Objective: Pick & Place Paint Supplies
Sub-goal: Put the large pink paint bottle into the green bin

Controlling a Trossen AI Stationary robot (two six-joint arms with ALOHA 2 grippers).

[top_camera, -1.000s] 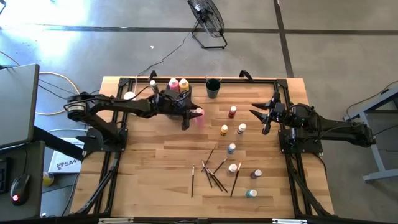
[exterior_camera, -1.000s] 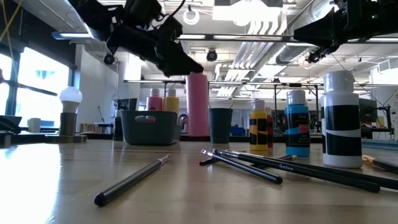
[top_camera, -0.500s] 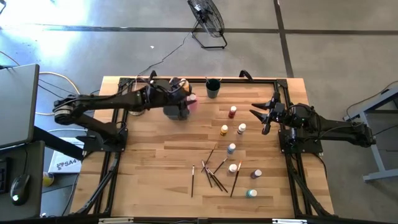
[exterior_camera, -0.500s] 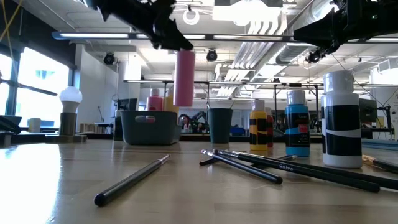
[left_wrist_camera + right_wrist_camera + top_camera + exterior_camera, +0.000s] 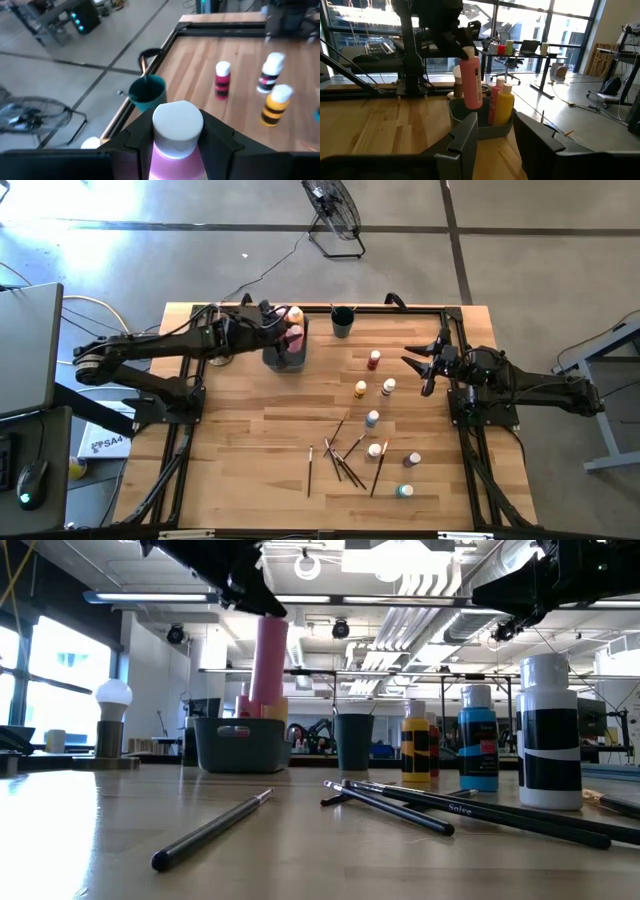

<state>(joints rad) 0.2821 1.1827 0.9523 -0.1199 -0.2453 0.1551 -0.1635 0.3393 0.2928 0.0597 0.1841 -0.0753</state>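
Note:
My left gripper point(image 5: 283, 332) is shut on a tall pink squeeze bottle point(image 5: 471, 82) with a white cap point(image 5: 177, 121). It holds the bottle over a dark grey bin point(image 5: 284, 357) near the table's far edge. A second pink bottle point(image 5: 496, 100) and a yellow bottle point(image 5: 504, 102) stand upright in that bin point(image 5: 482, 125). My right gripper point(image 5: 419, 374) waits open at the table's right side with nothing between its fingers. Small white-capped paint bottles point(image 5: 374, 360) and thin dark paintbrushes point(image 5: 345, 455) are spread over the table's middle and near part. My left gripper pinches the pink bottle's upper end point(image 5: 175, 150), just under the white cap, between its two fingers point(image 5: 135, 142). The fingers come from the table's left, slanting a little down. The bottle hangs nearly upright and lifted clear, its lower end point(image 5: 265, 700) just above the bin's rim.
A teal cup point(image 5: 342, 321) with a brush in it stands right of the bin. A white knob on a tan base point(image 5: 113, 720) stands at the far left. The black frame rails point(image 5: 470, 440) run along the table's sides. Bare wood point(image 5: 240, 440) lies at the near left.
My left gripper has risen and gone toward the table's far left, to above the bin, tipping closer to level. The pink bottle, which was already held just off the table right of the bin, is now lifted higher and hangs over the bin, still nearly upright.

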